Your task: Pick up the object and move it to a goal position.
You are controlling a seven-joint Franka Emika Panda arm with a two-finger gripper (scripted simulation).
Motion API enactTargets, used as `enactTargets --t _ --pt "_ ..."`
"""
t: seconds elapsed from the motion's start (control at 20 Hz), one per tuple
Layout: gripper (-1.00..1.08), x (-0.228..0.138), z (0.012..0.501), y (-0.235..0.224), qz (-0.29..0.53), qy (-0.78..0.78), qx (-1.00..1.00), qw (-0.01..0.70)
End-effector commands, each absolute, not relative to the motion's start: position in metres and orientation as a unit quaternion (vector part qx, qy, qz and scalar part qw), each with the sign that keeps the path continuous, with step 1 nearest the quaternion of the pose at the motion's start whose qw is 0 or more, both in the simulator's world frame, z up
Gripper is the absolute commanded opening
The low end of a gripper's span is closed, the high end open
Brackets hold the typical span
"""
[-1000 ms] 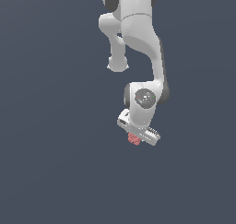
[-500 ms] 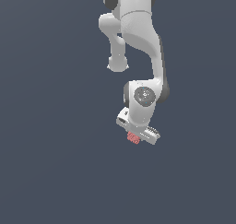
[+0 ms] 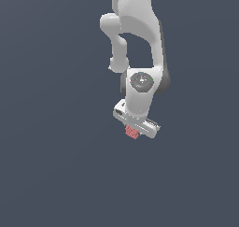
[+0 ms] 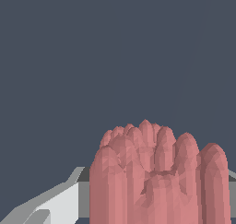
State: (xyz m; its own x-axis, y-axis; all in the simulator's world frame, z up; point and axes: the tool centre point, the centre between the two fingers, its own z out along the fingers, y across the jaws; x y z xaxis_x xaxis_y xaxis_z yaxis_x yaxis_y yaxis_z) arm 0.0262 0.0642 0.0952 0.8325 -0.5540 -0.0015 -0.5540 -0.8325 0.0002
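— Item one?

— One small pinkish-red lump (image 3: 132, 132), roughly cube-shaped, with a bumpy, ridged surface. It is seen in the exterior view directly under the white gripper (image 3: 135, 130), touching it and partly hidden by it. In the wrist view the same lump (image 4: 159, 181) is shown very close, its rounded ridges standing side by side; several are counted, though an exact number cannot be given.

— Item two?

— One white gripper, tilted, on one white jointed robot arm (image 3: 140, 34). The pinkish-red lump is pinched by it: pale grey finger parts (image 4: 55, 202) are recorded against one flank of the lump in the wrist view, and a sliver of a second is glimpsed at the opposite flank.

— Where is the lump held?

— Off any visible support, against one plain dark blue-grey background (image 3: 51, 128). Its height above a surface cannot be told.

— Anything further?

— One round dark cap (image 3: 142, 81) is noted on the wrist joint above the gripper.
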Motion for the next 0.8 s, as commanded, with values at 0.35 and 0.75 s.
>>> enactTargets --t 0.35,0.75 --pt "-1.00 -0.003 0.183 0.028 0.000 0.290 -0.957 0.001" --pt "-1.00 -0.030 0.270 -0.007 0.001 0.290 -0.957 0.001"
